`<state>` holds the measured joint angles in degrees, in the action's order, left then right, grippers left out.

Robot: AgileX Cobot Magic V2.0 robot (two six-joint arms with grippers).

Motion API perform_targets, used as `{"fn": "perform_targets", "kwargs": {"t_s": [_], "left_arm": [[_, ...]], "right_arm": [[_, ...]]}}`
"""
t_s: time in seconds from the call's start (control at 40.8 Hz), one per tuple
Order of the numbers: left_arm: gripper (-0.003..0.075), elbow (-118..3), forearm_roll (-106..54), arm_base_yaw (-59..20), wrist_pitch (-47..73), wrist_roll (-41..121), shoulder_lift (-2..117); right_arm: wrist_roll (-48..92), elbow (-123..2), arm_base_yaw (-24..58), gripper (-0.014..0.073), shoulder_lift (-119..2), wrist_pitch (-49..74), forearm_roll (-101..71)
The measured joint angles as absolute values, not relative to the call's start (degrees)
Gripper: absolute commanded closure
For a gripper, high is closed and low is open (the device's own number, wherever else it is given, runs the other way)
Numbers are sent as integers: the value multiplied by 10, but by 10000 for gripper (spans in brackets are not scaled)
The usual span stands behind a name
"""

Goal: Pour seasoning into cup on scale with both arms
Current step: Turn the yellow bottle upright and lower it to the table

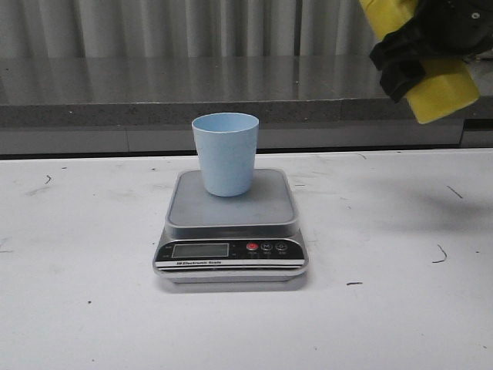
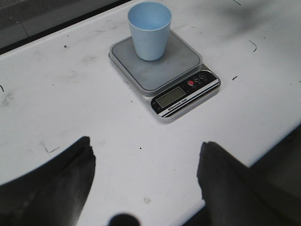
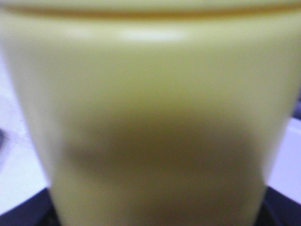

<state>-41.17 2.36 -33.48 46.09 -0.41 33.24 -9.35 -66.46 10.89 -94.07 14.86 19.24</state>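
Note:
The pale blue cup (image 1: 226,153) stands upright on the grey platform of the scale (image 1: 231,223) at the table's middle; both also show in the left wrist view, cup (image 2: 149,30) on scale (image 2: 164,70). My right gripper (image 1: 412,58) is shut on the yellow seasoning bottle (image 1: 443,89), held tilted high at the upper right, well apart from the cup. The bottle fills the right wrist view (image 3: 155,117); its nozzle is out of view. My left gripper (image 2: 146,169) is open and empty, above the table's near edge, short of the scale.
A grey ledge (image 1: 154,96) and a corrugated wall run along the back of the white table (image 1: 77,308). Small dark marks dot the tabletop.

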Motion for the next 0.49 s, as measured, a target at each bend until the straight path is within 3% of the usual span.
{"fn": "perform_targets", "kwargs": {"t_s": [0.49], "left_arm": [[259,-412,24,-335,461,-4,332]], "right_arm": [[-91,-409,73,266,-917,-232,124]]}}
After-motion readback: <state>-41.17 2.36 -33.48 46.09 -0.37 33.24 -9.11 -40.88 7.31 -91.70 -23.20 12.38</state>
